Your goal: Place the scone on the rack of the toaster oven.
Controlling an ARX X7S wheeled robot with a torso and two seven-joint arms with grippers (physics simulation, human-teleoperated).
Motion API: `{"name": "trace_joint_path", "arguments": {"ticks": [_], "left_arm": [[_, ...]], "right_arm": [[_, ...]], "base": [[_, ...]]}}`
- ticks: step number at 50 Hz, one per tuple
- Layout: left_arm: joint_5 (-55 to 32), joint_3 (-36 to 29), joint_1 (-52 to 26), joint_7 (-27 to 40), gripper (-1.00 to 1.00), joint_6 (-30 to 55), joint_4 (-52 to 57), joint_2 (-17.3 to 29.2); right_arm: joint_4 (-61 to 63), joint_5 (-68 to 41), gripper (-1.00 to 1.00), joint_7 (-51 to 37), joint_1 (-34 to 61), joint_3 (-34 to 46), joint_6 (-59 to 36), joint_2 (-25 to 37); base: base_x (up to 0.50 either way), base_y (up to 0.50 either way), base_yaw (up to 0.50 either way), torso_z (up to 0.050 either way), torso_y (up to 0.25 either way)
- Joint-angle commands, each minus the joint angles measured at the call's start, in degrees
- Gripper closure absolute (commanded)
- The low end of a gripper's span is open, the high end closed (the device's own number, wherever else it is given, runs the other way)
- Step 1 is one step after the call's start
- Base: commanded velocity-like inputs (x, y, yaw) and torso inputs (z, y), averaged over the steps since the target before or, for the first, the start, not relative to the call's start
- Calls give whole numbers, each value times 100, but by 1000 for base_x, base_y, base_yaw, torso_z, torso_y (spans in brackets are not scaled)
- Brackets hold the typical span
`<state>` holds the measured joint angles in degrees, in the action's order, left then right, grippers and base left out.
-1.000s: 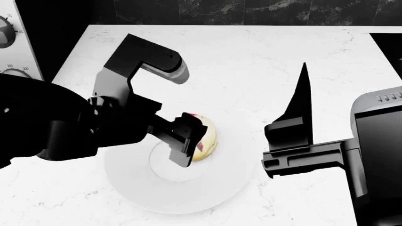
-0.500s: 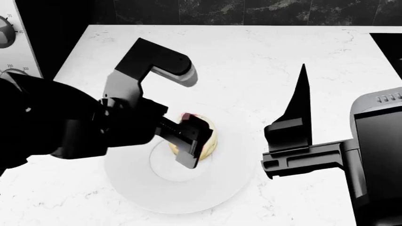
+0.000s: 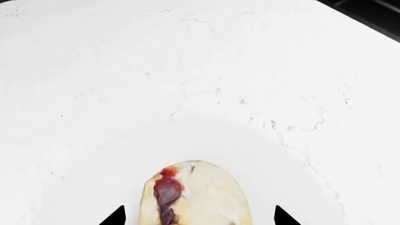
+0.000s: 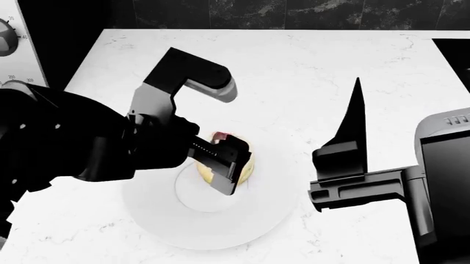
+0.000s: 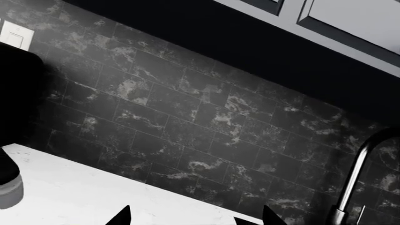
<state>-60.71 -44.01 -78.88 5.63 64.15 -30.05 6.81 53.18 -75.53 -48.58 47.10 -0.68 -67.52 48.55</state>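
Left wrist view: small rounded pale-yellow scone with a dark red fruit streak (image 3: pixel 195 197) cut off at the frame edge, lying on the round white plate (image 3: pixel 93 187), which rests on the white marbled bench (image 3: pixel 187 61); only two black fingertips (image 3: pixel 114 218) of the left pincer (image 3: pixel 198 218) visible, set well apart on either side of the scone with a gap to each, so open and not clamped on it. Head view: left pincer (image 4: pixel 224 164) down over the scone (image 4: pixel 248 160), hiding most of it, with only a yellow rim and a red spot peeking out; plate (image 4: pixel 220 225) beneath, on the bench (image 4: pixel 294 60); right pincer (image 4: pixel 345 165) apart from the plate's rim, one long black finger pointing up, its opening hard to judge here; silver toaster oven with grey dials (image 4: pixel 15 44) cut off at the left edge, rack not visible. Right wrist view: dark marbled tile wall (image 5: pixel 187 117), grey cabinet fronts (image 5: pixel 350 18), curved metal faucet (image 5: pixel 356 178), strip of bench (image 5: pixel 75 192); two black fingertips (image 5: pixel 120 216) spread wide with nothing between them.
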Motion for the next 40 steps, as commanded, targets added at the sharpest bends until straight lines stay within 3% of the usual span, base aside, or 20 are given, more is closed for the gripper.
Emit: {"name": "trace_joint_path", "arguments": {"ticks": [1,26,33,34,40], "left_arm": [[153,-47,-30,-369,-100,-279,-524,-218],[389,-621,-203,-978,-100,-801,-1651,-639],[130,-952,-179,-836,-100,-1194,-1649,-602],[62,-965,-201,-849,100,-1069,-1620,-598],[-77,-884,-122,-503,100,-996,-985,-320]], "right_arm": [[-78,164,-100,125,-54,-154,108,-69],[-43,269,-100,179,-229,-138,260,-7],[-24,373,-100,218,-292,-107,293,29],[-29,384,-100,229,-314,-120,309,37],[-41,440,-100,265,-373,-126,370,44]], "base": [[0,0,0,0,0],[0,0,0,0,0],[0,0,0,0,0],[0,0,0,0,0],[0,0,0,0,0]]}}
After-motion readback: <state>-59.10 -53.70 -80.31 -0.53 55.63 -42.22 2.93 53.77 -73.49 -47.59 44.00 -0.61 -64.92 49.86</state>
